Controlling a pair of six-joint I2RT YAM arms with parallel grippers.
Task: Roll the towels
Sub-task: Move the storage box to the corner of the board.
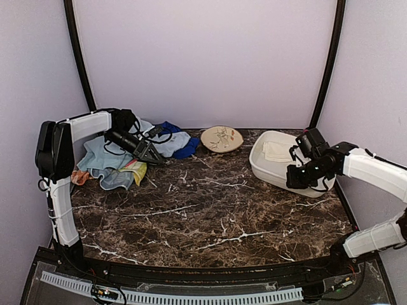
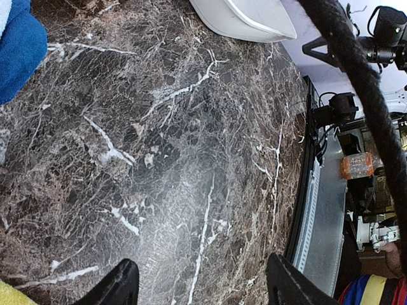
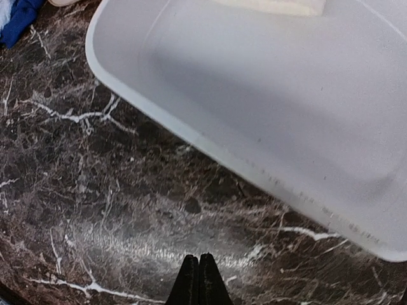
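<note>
the white tub (image 1: pixel 262 169) sits at the right rear of the dark marble worktop (image 1: pixel 210 210). a round patterned plate (image 1: pixel 222 138) lies just left of it by the back wall, between the tub and the heap of towels at the left rear. pale purple walls close in on three sides. open marble spreads across the middle and front, ending at a black rail along the near edge.

the heap holds a light blue towel (image 1: pixel 102 157), a royal blue towel (image 1: pixel 183 146) and a yellow towel (image 1: pixel 135 170), crumpled and overlapping. a cream towel (image 1: pixel 275 150) lies inside the tub by its far wall.

the left hand (image 1: pixel 151 154) hangs at the heap's right side with its fingers apart. its wrist view shows marble beneath, blue cloth at the upper left and a sliver of yellow at the lower left. the right hand (image 3: pixel 198 283) has its fingers pressed together over the worktop, just outside the tub's near wall. the cream towel lies across the tub's floor from it.
</note>
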